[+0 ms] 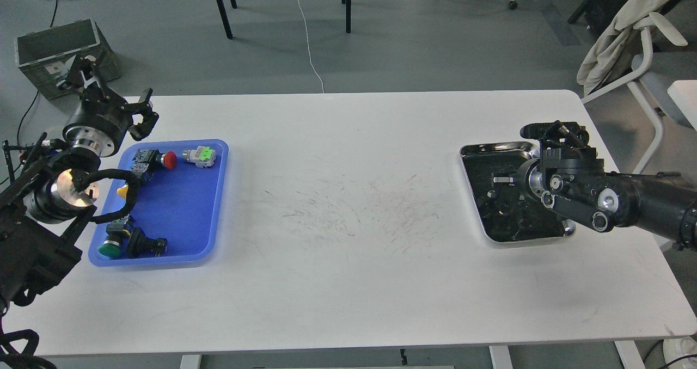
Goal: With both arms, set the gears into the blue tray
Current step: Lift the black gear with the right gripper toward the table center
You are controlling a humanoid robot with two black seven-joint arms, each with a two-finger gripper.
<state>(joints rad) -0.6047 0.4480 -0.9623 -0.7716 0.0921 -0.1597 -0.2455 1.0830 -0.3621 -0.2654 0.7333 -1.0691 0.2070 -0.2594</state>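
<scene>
The blue tray [182, 216] lies at the table's left end and holds several push-button switches. My left gripper [113, 94] hovers just beyond the tray's far left corner. It is open, its claws spread wide with nothing between them. My right gripper [555, 140] hangs over the right side of the steel tray [493, 149]. It is dark against the black liner, so I cannot tell its fingers apart. Small dark parts [503, 208] lie on that liner. The gears cannot be singled out among them.
In the blue tray are a red button [167, 160], a grey-green switch [199, 155], a yellow button [123, 191], a green button [110, 247] and a black switch [145, 244]. A chair [648, 59] stands beyond the table's right corner.
</scene>
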